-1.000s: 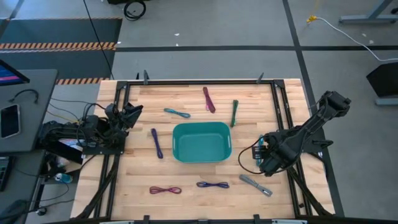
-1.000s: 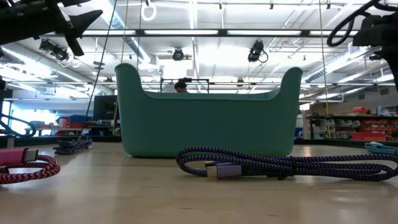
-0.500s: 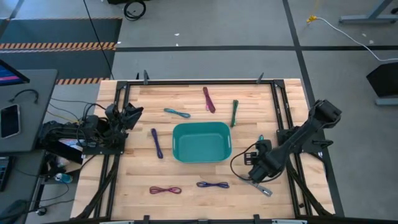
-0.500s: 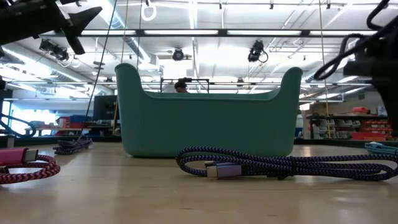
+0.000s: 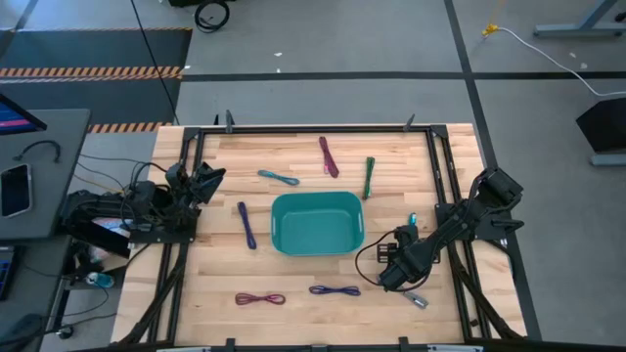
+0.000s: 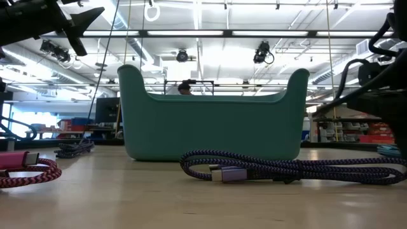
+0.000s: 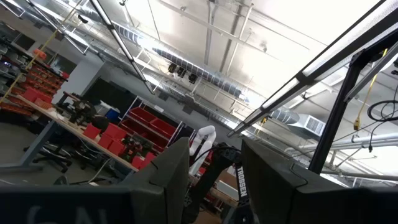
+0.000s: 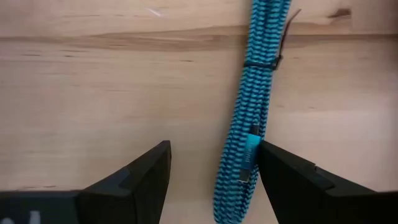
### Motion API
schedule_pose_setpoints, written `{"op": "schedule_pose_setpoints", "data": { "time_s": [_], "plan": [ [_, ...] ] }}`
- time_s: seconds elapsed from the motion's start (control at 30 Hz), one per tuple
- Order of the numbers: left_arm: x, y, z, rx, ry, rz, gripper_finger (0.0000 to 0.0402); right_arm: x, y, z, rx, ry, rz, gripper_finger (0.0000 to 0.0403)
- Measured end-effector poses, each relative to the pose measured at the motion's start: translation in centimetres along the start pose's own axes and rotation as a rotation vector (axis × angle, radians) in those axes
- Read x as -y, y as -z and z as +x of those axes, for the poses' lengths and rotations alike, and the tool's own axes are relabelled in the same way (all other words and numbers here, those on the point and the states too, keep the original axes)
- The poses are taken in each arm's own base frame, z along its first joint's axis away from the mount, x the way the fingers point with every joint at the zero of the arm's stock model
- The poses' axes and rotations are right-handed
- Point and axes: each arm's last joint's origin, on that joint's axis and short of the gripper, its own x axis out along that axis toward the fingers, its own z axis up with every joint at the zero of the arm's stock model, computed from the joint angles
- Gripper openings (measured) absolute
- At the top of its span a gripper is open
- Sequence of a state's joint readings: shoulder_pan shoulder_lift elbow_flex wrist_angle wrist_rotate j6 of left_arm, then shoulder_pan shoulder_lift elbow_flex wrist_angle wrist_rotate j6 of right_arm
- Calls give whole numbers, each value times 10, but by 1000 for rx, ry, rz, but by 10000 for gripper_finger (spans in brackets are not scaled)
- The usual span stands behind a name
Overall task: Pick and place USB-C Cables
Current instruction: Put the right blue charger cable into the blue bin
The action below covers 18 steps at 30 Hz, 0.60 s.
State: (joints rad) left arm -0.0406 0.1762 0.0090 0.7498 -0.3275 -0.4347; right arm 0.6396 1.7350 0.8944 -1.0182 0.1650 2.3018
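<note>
The right gripper [image 5: 391,277] hangs low over the table's front right part, its two dark fingers [image 8: 140,177] spread wide and holding nothing. A blue-and-black braided cable [image 8: 249,121] lies on the bare wood just inside one finger, its plug end near that fingertip. Just beside the gripper, toward the table's front edge, lies a grey cable [image 5: 417,298]. Farther out toward the middle rests the purple cable [image 5: 335,290], then the teal bin [image 5: 317,223], with a maroon-and-purple cable [image 5: 259,298] well apart at the front left. Beyond the bin lie a green cable [image 5: 369,177], a maroon cable [image 5: 328,156], a teal cable [image 5: 279,177] and a dark purple cable [image 5: 246,224]. The left gripper [image 5: 208,180] waits at the far left edge, raised, fingers [image 7: 171,168] parted.
</note>
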Motion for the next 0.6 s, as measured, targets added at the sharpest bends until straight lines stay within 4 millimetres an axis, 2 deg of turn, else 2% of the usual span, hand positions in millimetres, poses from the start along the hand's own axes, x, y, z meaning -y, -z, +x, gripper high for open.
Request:
{"op": "schedule_pose_setpoints", "data": {
  "time_s": [0.17,0.27,0.37,0.5,0.53,0.6],
  "plan": [
    [0,0,0,0,0,0,153,2,-2,-2,-2,18,-3,238],
    [0,0,0,0,0,0,153,2,0,-1,-24,27,-1,217],
    [0,0,0,1,0,0,153,1,0,-1,-33,17,0,160],
    [0,0,0,0,1,0,153,1,1,-1,-45,19,-18,45],
    [0,0,0,0,0,0,153,1,1,-2,-45,18,-28,30],
    [0,0,0,1,1,0,153,1,1,-2,-45,17,-42,25]
  ]
}}
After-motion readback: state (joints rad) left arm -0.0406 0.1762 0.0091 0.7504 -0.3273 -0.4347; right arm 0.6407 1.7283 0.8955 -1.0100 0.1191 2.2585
